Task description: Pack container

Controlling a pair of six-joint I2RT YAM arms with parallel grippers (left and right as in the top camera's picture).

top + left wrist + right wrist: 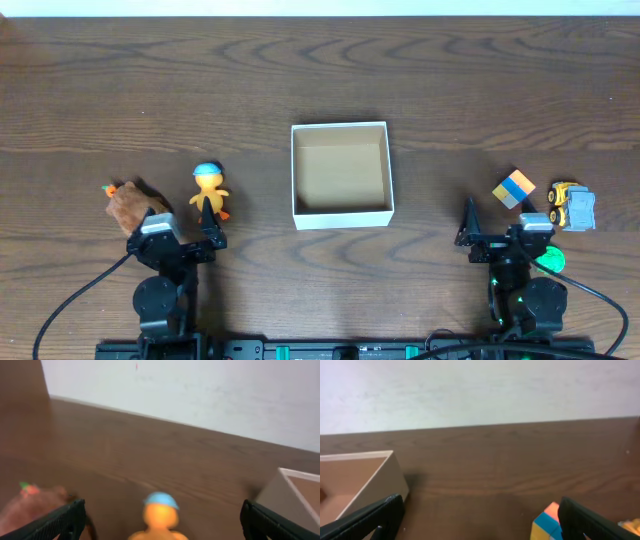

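The container, a square white box with a tan bottom, sits at the table's middle and holds nothing; its corner shows in the left wrist view and in the right wrist view. An orange duck toy with a blue cap stands just ahead of my open, empty left gripper, between its fingers. A brown plush toy lies to its left. A colourful cube sits ahead of my open, empty right gripper. A yellow toy truck lies right of it.
A green round object lies on the table next to the right arm. Black cables run from both grippers toward the front edge. A pale wall stands behind the far edge of the table.
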